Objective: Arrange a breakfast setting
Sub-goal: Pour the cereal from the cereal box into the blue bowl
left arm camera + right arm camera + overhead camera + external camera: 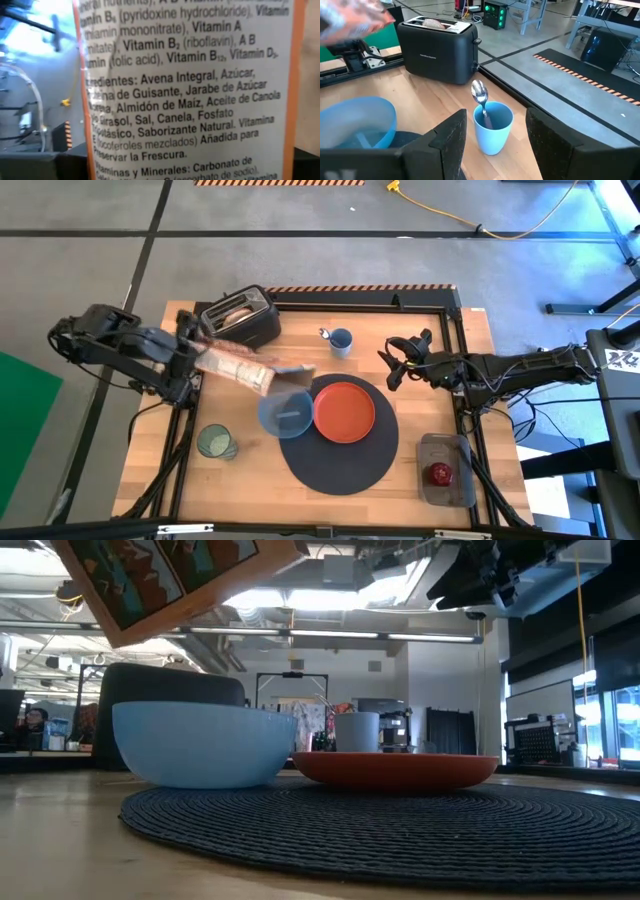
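Left hand (196, 352) tilts cereal box (245, 370) lengthwise toward blue bowl (286, 413).

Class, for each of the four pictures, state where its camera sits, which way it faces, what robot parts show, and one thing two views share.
High: overhead, facing down; both arms, left gripper holding the cereal box, right gripper.
Low: table level, facing across the mat; arm parts overhead.
Left wrist: faces the box's ingredient panel; fingers visible at the lower edges.
Right wrist: faces the blue cup with spoon; own open fingers.
Shared: blue bowl, high and low.
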You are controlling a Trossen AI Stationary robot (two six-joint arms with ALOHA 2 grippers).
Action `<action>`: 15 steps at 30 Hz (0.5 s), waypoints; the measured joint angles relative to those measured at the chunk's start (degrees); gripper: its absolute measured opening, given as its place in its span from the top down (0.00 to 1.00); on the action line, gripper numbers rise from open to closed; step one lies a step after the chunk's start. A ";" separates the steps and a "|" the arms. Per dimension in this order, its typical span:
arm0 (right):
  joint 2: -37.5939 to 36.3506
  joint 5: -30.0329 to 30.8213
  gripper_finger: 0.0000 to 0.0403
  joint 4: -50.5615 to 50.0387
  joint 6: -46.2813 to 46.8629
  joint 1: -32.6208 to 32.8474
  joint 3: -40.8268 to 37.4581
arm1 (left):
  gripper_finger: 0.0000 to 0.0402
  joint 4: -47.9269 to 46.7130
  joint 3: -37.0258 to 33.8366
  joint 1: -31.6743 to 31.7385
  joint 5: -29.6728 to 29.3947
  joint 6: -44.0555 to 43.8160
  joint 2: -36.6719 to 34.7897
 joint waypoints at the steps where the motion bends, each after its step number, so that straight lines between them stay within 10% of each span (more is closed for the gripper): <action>1: 0.00 -0.13 0.52 0.10 0.00 0.00 0.00 | 0.37 -0.09 0.23 0.03 -0.62 0.00 -1.11; 15: 0.41 -1.02 0.52 2.15 -0.02 0.00 0.02 | 0.37 0.08 6.32 0.03 -10.50 12.51 -4.53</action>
